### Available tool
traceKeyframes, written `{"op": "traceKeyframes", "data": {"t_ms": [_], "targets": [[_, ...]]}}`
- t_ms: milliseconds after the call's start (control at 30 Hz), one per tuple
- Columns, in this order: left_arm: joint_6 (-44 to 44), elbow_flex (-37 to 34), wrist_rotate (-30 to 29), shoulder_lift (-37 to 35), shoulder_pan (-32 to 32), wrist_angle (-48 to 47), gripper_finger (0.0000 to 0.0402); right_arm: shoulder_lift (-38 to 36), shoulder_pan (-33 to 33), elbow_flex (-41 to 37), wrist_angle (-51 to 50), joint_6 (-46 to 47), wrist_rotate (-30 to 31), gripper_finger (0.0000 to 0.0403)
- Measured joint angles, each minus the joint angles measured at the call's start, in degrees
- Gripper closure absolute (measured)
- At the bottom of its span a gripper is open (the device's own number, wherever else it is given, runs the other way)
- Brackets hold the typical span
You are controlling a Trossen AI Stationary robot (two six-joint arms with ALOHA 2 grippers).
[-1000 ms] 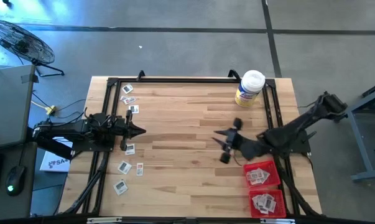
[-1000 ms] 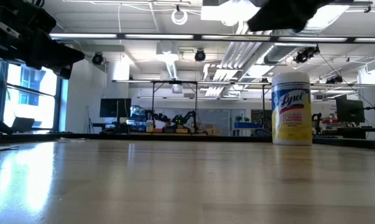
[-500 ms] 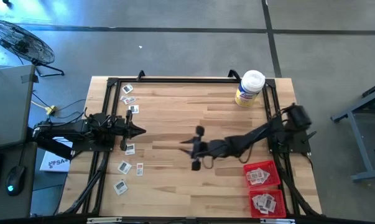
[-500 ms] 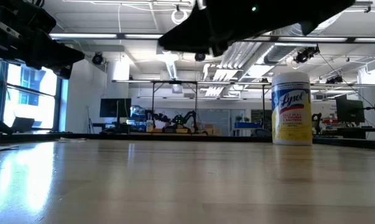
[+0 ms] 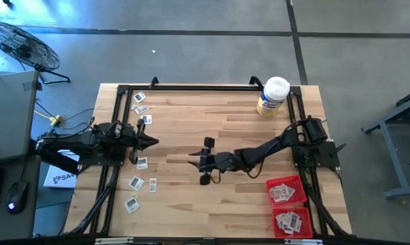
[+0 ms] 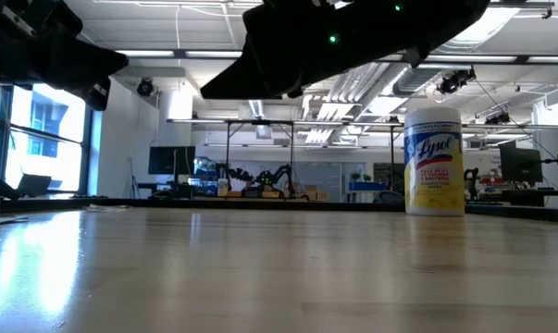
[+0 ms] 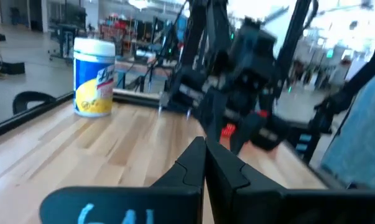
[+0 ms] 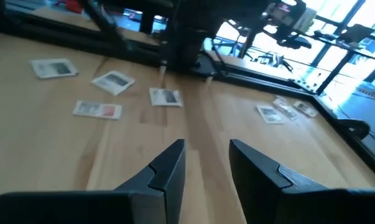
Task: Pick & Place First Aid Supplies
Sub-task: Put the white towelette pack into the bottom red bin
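The right gripper (image 5: pixel 203 162) hangs over the middle of the wooden table (image 5: pixel 211 204) with its fingers spread and empty, the left gripper (image 5: pixel 152 142) waits pressed together at the left side, and small white packets (image 5: pixel 143 163) lie scattered there, more in the red trays (image 5: pixel 287 191) on the right.

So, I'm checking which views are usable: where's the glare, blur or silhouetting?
Low view: right arm is a black silhouette against ceiling lights; window glare sheens the table. Left wrist view: right arm blurred. Right wrist view: packets soft.
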Motion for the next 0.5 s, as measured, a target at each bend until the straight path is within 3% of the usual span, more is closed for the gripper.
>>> {"op": "traceKeyframes", "data": {"t_ms": [233, 367, 500], "targets": [[-7.7, -1.6, -1.1, 3.6, 0.0, 4.0, 0.0400, 0.0, 2.7, -3.1, 0.1, 2.5, 0.0, 0.0284], [-10.0, -0.7, -0.3, 10.6, 0.0, 9.6, 0.0401, 0.0, 2.9, -4.4, 0.4, 3.5, 0.0, 0.0284], [-10.6, 3.6, 0.1, 20.8, 0.0, 8.9, 0.0401, 0.0, 2.9, -4.9, 0.4, 5.1, 0.0, 0.0284]]}}
